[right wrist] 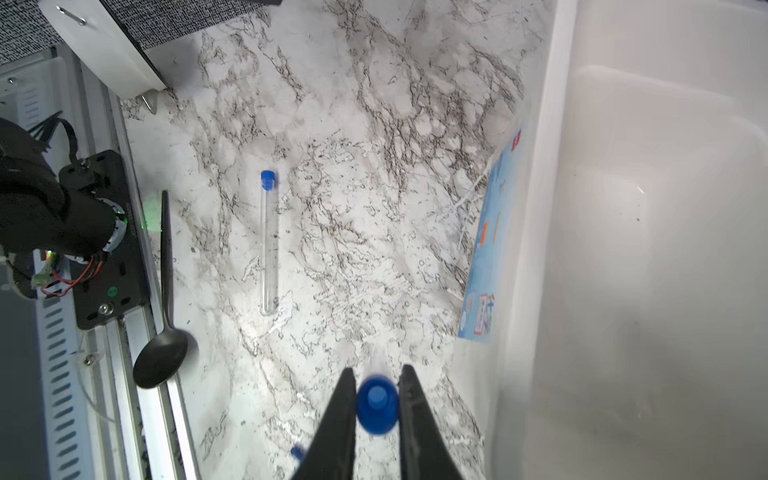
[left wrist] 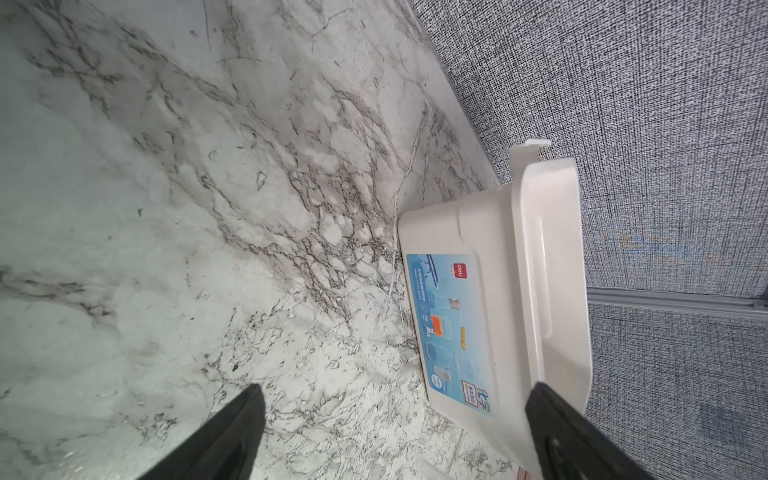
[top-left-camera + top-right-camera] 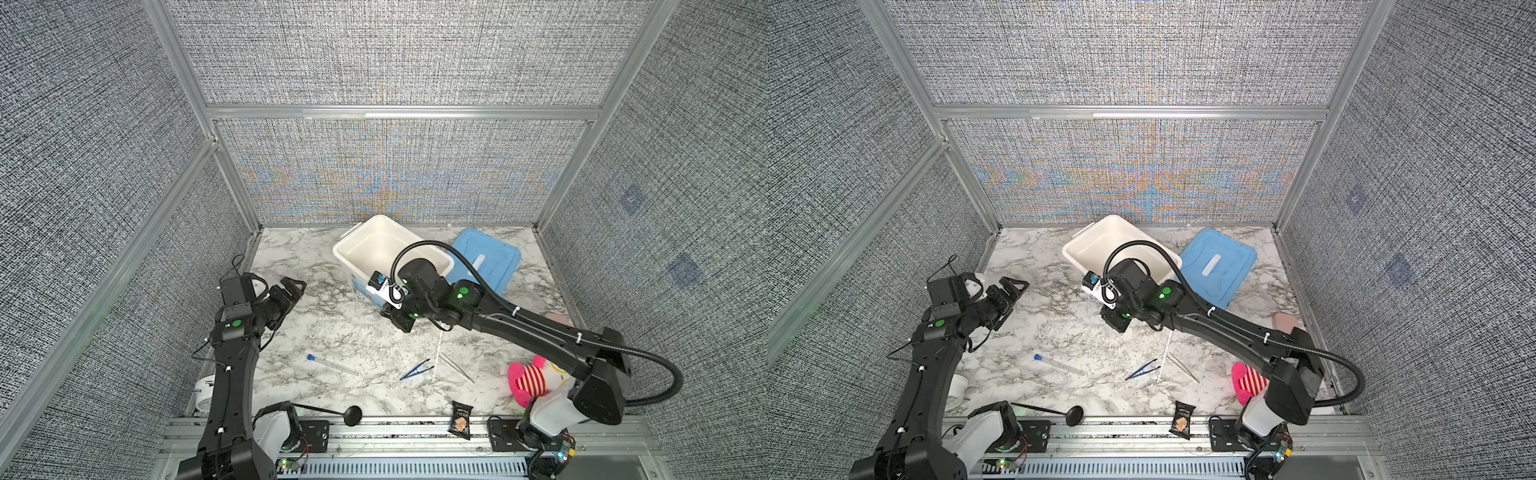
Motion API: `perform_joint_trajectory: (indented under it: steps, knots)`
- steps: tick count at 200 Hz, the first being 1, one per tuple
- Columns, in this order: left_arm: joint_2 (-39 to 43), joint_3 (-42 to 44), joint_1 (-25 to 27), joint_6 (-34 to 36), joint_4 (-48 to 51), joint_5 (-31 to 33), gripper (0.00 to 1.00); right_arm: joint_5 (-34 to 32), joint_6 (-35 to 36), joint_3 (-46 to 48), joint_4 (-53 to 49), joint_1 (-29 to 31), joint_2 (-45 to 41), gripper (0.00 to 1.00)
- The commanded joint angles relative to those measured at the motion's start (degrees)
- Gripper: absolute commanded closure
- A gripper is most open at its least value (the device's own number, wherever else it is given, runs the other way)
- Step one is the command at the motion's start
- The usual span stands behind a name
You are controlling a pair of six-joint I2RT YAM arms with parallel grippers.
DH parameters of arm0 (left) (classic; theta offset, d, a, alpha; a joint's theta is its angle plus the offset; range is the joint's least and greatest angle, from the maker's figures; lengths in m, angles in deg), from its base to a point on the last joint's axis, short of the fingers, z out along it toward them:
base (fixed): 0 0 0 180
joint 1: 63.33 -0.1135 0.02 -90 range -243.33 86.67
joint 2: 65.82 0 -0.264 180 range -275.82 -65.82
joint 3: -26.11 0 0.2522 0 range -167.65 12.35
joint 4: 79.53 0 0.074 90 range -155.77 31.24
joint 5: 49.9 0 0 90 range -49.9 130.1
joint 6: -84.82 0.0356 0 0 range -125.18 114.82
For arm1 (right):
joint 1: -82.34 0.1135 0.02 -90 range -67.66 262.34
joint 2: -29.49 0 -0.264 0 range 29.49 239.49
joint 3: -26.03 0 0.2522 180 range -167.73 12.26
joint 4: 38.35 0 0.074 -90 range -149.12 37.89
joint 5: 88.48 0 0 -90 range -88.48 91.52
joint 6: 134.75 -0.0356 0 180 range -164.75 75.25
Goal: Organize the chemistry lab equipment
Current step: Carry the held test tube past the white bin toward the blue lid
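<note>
Right gripper (image 1: 377,374): narrow, clamped on one tube (image 1: 377,405), held beside the box (image 1: 552,166) rim. Box: empty as far as we see. Left gripper (image 3: 295,289): wide, holding nothing. We judge four left on the table (image 3: 332,316): second tube (image 3: 332,365), blue tweezers (image 3: 415,369), stick (image 3: 437,356), metal tweezers (image 3: 457,368).

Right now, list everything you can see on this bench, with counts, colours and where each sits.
Storage box: one, white, open, back centre.
Lid: one, blue, flat, right of the box.
Tubes: two, clear, blue-capped; table tube lying front left, held tube in the right gripper.
Plastic tweezers: one, dark blue, front centre.
Stick: one, white, beside them.
Metal tweezers: one, silver, right of stick.
Plush toy: one, pink striped, front right.
Snack packet: one, black, front edge.
Spoon: one, black, front edge.
Left gripper: open, empty.
Right gripper: shut on held tube.
</note>
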Motion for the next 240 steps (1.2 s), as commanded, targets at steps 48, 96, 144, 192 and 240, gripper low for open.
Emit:
perform_joint_trajectory:
  steps: [48,96,144,192,240]
  knots:
    - [-1.7,-2.7,3.8,1.4,-0.4,4.7,0.01,-4.3,-4.5,13.1,-4.5,-5.4,-13.7,0.84]
    - [-5.2,-4.8,4.6,0.3,-1.1,5.1,0.01,-5.4,-6.1,18.1,-6.7,-11.0,-21.5,0.84]
    - [-6.9,-6.5,4.9,0.4,-0.9,4.8,0.01,-5.6,-6.3,19.7,-7.7,-20.7,-25.6,0.84]
    - [-6.6,-6.9,4.9,2.4,1.0,4.9,0.01,-5.0,-6.3,18.4,-5.9,-32.2,-26.1,0.84]
    - [-7.3,-8.4,4.9,2.7,2.5,3.8,0.01,-6.4,-5.1,18.7,-2.7,-42.7,-26.9,0.84]
